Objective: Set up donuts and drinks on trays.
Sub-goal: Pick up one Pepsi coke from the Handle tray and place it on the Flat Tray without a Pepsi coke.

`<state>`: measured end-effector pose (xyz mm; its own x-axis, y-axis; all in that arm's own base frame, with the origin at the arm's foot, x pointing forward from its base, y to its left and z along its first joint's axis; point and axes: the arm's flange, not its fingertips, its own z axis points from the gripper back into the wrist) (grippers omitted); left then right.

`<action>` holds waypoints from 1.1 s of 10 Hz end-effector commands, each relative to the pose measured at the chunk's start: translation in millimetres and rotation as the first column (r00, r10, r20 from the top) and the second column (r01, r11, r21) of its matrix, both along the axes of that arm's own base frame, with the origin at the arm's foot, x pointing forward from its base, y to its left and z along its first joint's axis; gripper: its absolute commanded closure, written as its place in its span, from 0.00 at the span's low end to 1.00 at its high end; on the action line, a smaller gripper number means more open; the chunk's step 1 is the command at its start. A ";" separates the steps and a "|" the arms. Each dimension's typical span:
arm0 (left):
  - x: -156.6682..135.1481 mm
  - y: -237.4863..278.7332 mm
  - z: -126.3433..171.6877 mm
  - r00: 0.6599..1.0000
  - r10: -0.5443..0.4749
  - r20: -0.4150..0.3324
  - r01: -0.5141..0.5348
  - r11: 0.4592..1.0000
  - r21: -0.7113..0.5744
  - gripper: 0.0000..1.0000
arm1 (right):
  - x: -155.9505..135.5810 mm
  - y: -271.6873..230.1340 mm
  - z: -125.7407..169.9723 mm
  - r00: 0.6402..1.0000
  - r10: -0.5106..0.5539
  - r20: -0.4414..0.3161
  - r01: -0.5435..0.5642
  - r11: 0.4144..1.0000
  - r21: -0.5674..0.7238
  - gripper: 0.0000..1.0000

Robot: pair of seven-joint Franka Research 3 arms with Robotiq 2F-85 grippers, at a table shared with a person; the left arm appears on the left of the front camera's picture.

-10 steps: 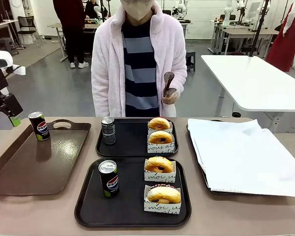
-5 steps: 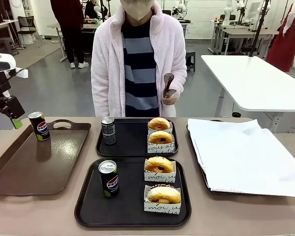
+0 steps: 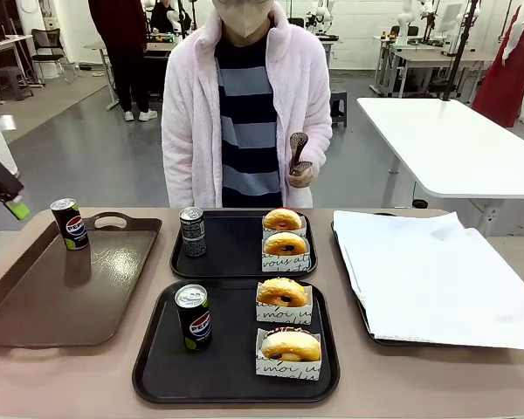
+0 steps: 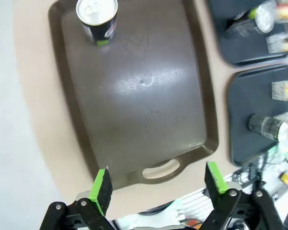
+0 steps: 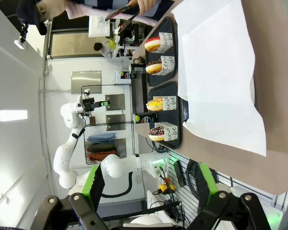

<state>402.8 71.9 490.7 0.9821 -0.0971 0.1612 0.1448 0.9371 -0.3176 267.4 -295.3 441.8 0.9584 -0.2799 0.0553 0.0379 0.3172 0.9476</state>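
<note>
- Pepsi can [image 4: 97, 18]: stands upright at the far corner of the brown handled tray [image 4: 149, 110], well ahead of the left gripper [image 4: 157, 182] and off toward its left finger's side; nothing touches it. In the front view the same can [image 3: 70, 223] sits apart from the two black trays.
- Left gripper fingers [image 4: 102, 188]: spread wide, nothing between them, high above the near handle of the brown tray.
- Right gripper [image 5: 147, 181]: fingers [image 5: 94, 182] apart, nothing held; the white paper-lined tray [image 5: 216, 81] lies ahead of them.
- Near black tray [image 3: 236, 345]: one Pepsi can [image 3: 193, 316], two sleeved donuts [image 3: 282, 297]. Far black tray [image 3: 243, 244]: one grey patterned can [image 3: 192, 231], two sleeved donuts [image 3: 286, 246].
- Handling, judged: slim can, stiff thin metal wall, smooth and probably slippery; weight depends on whether it is full, cannot tell. Narrow base, so tips easily if nudged sideways.
- Grasp, judged: pads on opposite sides of the cylindrical wall about mid-height, below the silver top, fingers coming in level and the can kept upright.
- Donuts, judged: soft, glaze smears; take by the paper sleeve, light squeeze.
- Person's hand [image 3: 301, 171] holds tongs above the far tray edge.
</note>
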 end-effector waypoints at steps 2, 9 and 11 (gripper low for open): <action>10.4 71.6 -12.3 0.999 0.031 -0.024 -0.038 0.889 -0.456 0.00 | -1.0 -0.6 1.1 1.000 0.004 0.010 -0.004 1.000 0.009 0.00; -4.5 187.4 -58.3 0.993 -0.013 -0.121 -0.078 0.698 -0.712 0.00 | -1.0 -0.6 1.1 1.000 0.004 0.010 -0.004 1.000 0.009 0.00; -21.7 193.8 -55.1 0.996 -0.037 -0.079 -0.028 0.716 -0.697 0.00 | -1.0 -0.6 1.1 1.000 0.004 0.010 -0.004 1.000 0.009 0.00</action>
<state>384.2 264.2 431.7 0.9975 0.0301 0.0645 0.0449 0.4363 -0.8987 267.4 -295.4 441.8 0.9584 -0.2802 0.0553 0.0380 0.3172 0.9476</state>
